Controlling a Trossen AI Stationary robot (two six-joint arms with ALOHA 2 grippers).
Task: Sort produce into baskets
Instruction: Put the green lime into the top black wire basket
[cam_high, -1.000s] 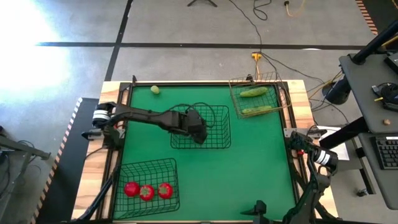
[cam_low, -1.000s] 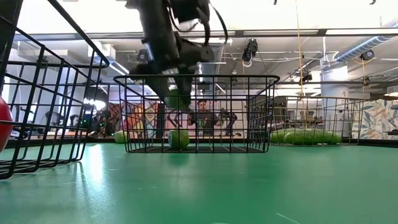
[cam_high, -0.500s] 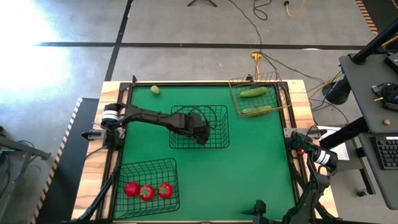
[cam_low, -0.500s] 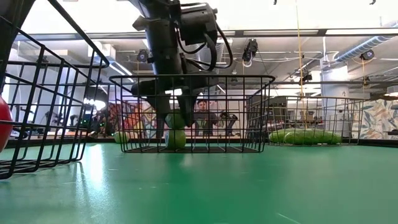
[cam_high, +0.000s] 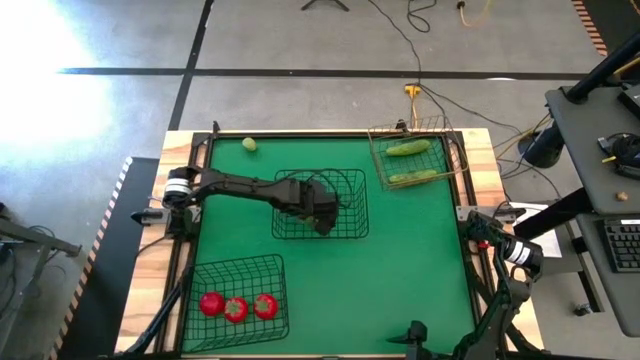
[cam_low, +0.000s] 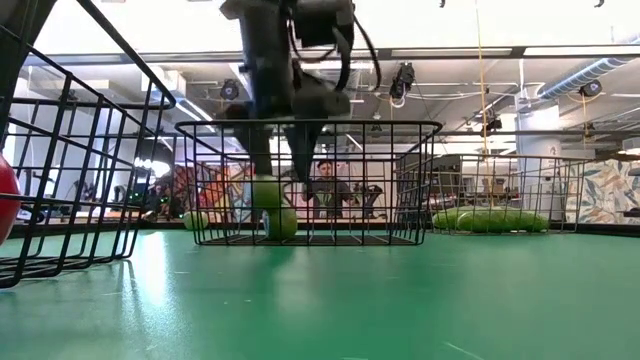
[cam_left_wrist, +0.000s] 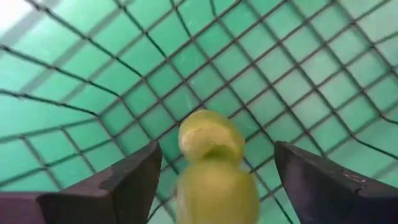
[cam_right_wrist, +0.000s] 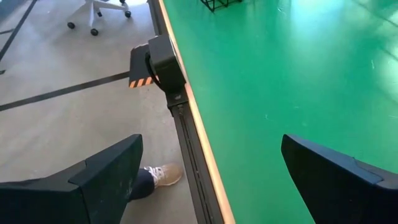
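Note:
My left gripper (cam_left_wrist: 216, 155) hangs open inside the middle dark basket (cam_high: 345, 225), pointing steeply down. A pale yellow-green fruit (cam_left_wrist: 217, 190) is just below its fingers, clear of both, right above a second one (cam_left_wrist: 211, 134) on the basket floor; in the low view the upper fruit (cam_low: 265, 192) sits over the lower fruit (cam_low: 283, 223). A third fruit (cam_high: 249, 144) lies on the mat at the far left corner. Three red tomatoes (cam_high: 237, 307) sit in the near-left dark basket (cam_high: 250, 265). Two cucumbers (cam_high: 410, 162) lie in the tan basket (cam_high: 440, 150). My right gripper (cam_right_wrist: 211, 146) waits open at the table's near edge.
The green mat (cam_high: 410, 270) is bare between the baskets and toward the near right. A table clamp (cam_right_wrist: 161, 62) juts from the edge under my right gripper. A person's shoe (cam_right_wrist: 165, 175) shows on the floor beside the table, and another person (cam_low: 325, 185) sits beyond the far edge.
My left gripper has sunk a little deeper into the middle basket with a pale fruit between its fingers, then opened and let it go. The fruit has come down from basket-rim height and now sits just over the fruit on the basket floor.

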